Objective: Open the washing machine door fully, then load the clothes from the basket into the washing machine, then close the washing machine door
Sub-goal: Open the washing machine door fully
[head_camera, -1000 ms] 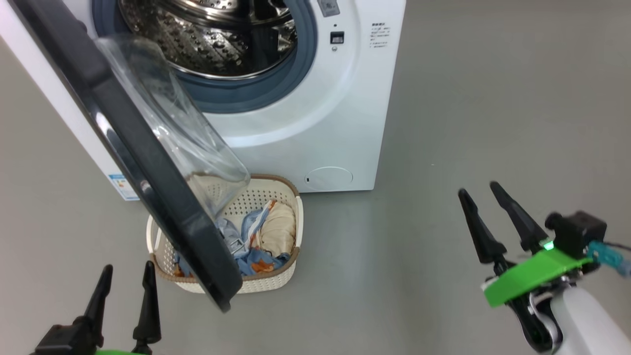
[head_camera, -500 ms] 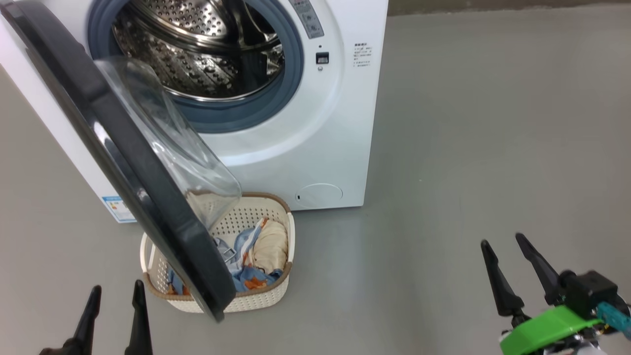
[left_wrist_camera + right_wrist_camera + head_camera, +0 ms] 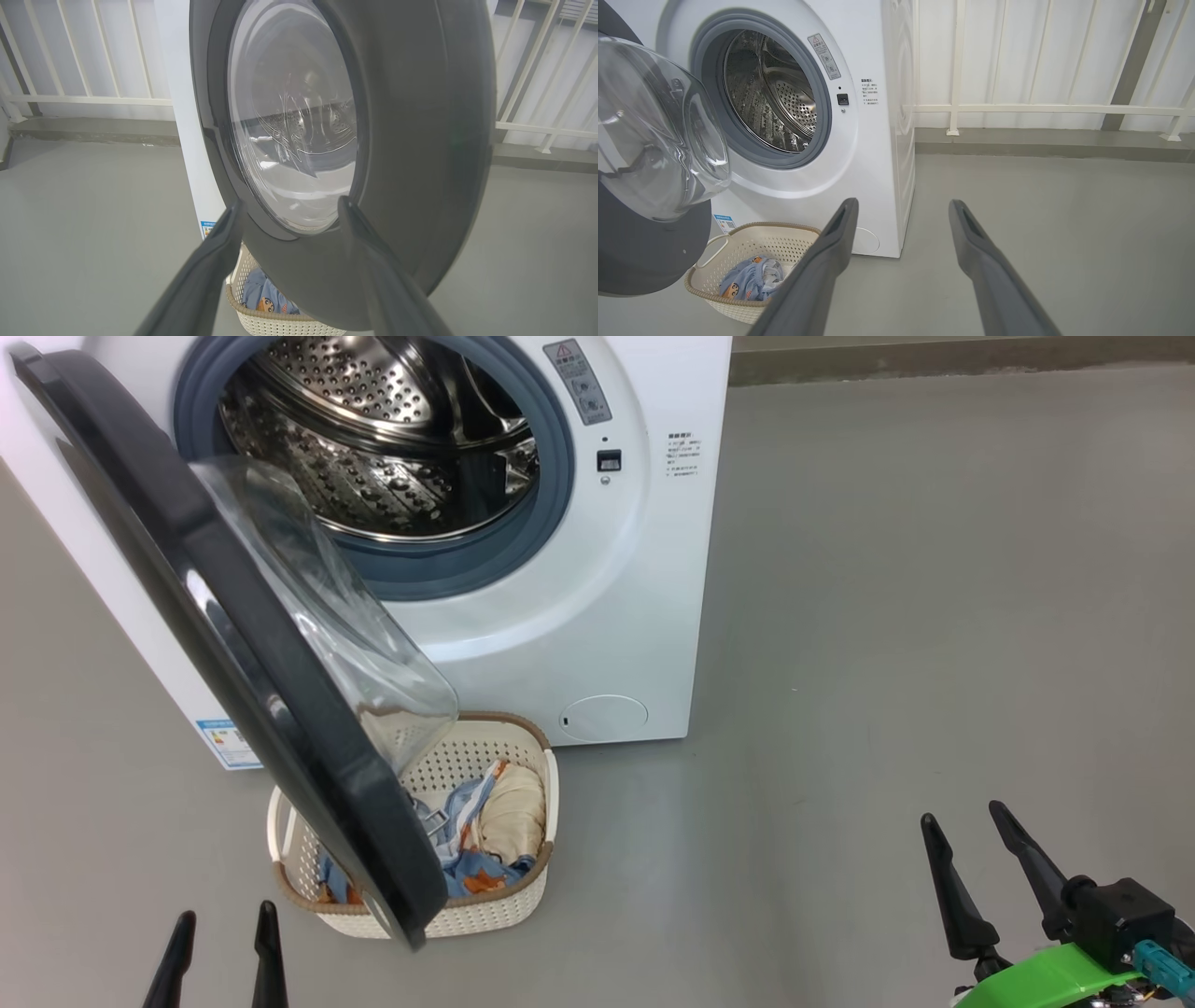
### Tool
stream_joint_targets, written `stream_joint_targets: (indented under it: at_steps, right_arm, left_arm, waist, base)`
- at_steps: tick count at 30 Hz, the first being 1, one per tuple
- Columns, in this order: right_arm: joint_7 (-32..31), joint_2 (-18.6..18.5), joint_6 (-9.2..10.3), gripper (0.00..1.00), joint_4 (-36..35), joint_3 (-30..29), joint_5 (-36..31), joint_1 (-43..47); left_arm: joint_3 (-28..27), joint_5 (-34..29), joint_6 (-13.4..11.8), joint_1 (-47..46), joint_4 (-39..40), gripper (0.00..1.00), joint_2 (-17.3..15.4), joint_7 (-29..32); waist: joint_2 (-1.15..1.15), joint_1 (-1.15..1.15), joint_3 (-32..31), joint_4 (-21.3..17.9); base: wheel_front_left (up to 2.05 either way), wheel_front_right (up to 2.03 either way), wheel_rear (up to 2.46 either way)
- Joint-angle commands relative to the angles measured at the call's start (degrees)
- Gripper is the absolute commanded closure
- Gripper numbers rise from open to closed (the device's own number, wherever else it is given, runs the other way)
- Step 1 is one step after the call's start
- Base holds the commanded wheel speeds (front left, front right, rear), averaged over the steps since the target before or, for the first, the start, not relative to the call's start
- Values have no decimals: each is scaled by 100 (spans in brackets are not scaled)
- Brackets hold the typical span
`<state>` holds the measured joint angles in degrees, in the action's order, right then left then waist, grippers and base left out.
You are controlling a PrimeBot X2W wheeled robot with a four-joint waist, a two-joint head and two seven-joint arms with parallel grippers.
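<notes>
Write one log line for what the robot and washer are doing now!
door: open, over basket | clothes: in basket | drum: no clothes seen | left gripper: open, free | right gripper: open, free

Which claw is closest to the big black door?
The left claw: it is right by the lower edge of the washing machine door. The right claw is far off to the other side.

One washing machine (image 3: 597,616); one washing machine door (image 3: 238,653); one basket (image 3: 485,917). Two garments seen: blue printed garment (image 3: 467,875), cream garment (image 3: 513,812). Two pincers, left pincer (image 3: 227,911) and right pincer (image 3: 961,812), two fingers each.
</notes>
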<state>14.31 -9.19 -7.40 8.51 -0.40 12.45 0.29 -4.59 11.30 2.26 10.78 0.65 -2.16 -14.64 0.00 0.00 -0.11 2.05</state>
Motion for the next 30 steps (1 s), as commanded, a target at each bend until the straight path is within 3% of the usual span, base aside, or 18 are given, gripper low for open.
stream_joint_targets:
  at_steps: [1, 28, 29, 30]
  right_arm:
    - [69, -100, -9, 0, -161, 120, -74, 23]
    - [69, 20, -9, 0, 157, 284, -63, 2]
    - [69, 22, -9, 0, 166, 288, -48, -5]
    - [69, 17, -9, 0, 181, 303, -39, -12]
  left_arm:
    - [-170, -63, -29, -69, 177, 0, -72, -36]
    - [-106, -217, 61, -81, 37, 0, -72, -36]
    - [-100, -232, 76, -79, 26, 10, -72, -36]
    - [-96, -223, 89, -72, 6, 63, -72, -36]
  waist:
    - [0, 0, -5, 3]
    - [0, 0, -31, 32]
    - [0, 0, -28, 28]
    - [0, 0, -24, 23]
  base:
    - [0, 0, 0]
    - [0, 0, 0]
    - [0, 0, 0]
    - [0, 0, 0]
